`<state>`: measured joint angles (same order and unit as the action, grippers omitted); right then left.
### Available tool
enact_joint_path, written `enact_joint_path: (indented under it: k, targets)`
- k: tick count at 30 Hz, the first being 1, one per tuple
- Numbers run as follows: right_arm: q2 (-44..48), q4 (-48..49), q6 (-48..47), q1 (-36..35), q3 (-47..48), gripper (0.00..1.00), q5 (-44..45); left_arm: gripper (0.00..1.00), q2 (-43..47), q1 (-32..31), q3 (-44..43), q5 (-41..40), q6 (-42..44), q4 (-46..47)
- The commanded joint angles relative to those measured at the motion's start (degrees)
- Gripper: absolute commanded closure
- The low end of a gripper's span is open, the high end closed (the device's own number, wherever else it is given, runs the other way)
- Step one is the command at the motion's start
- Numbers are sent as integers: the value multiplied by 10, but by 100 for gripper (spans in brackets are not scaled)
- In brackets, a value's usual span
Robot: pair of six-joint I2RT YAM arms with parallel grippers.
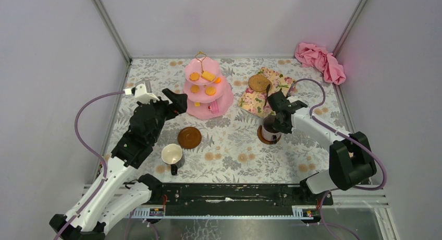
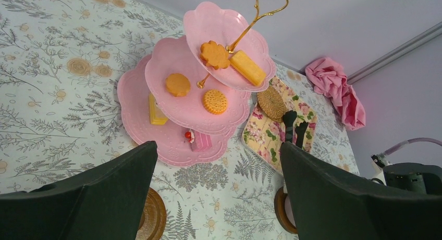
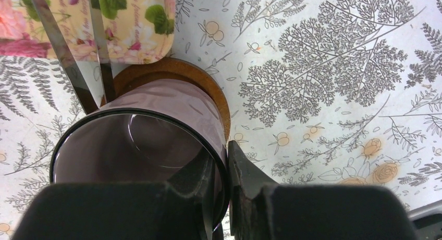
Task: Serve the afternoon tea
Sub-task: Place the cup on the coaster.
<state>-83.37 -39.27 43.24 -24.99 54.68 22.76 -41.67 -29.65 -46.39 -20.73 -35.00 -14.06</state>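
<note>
The pink three-tier cake stand (image 1: 207, 91) (image 2: 172, 141) stands at the back centre with orange and yellow biscuits (image 2: 215, 101) on its tiers. My left gripper (image 1: 177, 102) (image 2: 218, 148) hovers open just left of it, holding nothing. A white mug (image 1: 172, 155) stands near the front, beside an empty brown saucer (image 1: 189, 138) (image 2: 155, 216). My right gripper (image 1: 275, 117) (image 3: 224, 167) is shut on the rim of the purple mug (image 1: 270, 128) (image 3: 140, 141), one finger inside and one outside. That mug is over the second saucer (image 1: 267, 139) (image 3: 208, 78).
A floral tray (image 1: 279, 83) (image 3: 135, 31) behind the purple mug carries a woven round mat (image 1: 259, 83) and slim tongs (image 1: 267, 92) (image 3: 62, 52). A pink cloth (image 1: 320, 61) lies bunched in the back right corner. Walls enclose the table on three sides.
</note>
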Motion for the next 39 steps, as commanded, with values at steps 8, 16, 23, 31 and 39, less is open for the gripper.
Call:
enact_joint_path:
  k: [8, 16, 23, 31, 39]
  targets:
    - [-16, 33, -7, 3, 17, 100, -19, 5, -2, -4, -13, 3, 11, 10]
    - [-16, 30, -9, 3, 11, 100, -20, 5, -1, -4, -12, 4, 11, 9]
    - [-5, 23, -10, 3, 1, 100, -20, 5, 1, -4, -12, 6, 10, 9]
    - [4, 10, -15, 4, 11, 100, -18, 4, -1, -4, -18, 10, 6, 9]
    - [5, 7, -19, 3, 10, 100, -20, 4, -4, -4, -19, 12, 6, 9]
